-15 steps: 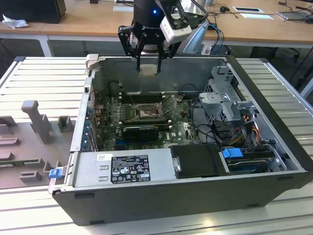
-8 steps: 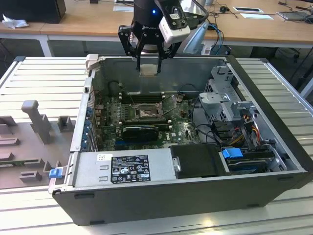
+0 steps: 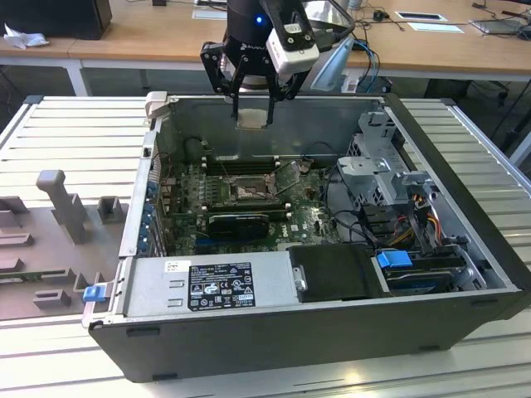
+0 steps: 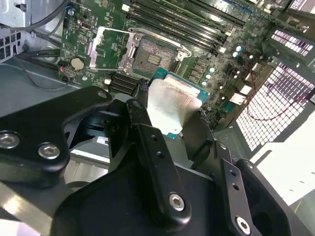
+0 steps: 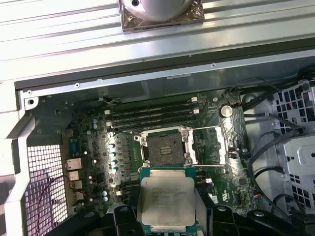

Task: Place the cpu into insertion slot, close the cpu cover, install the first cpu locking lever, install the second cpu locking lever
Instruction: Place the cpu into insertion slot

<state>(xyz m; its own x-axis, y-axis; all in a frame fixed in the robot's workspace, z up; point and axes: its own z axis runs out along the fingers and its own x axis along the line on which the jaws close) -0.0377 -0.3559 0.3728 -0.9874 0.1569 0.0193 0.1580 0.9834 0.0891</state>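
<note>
The open computer case point(image 3: 332, 332) on the tabletop point(image 3: 50, 124) holds a green motherboard point(image 3: 307, 220). Its insertion slot point(image 5: 165, 147) lies bare, with the cpu cover point(image 5: 224, 146) swung open beside it. Over the case's far side, the gripper point(image 3: 252, 123) clasps the cpu point(image 5: 166, 199).

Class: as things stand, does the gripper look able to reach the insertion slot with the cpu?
Probably yes: the cover is swung open, the slot lies bare, and nothing sits between it and the cpu held in the gripper.
</note>
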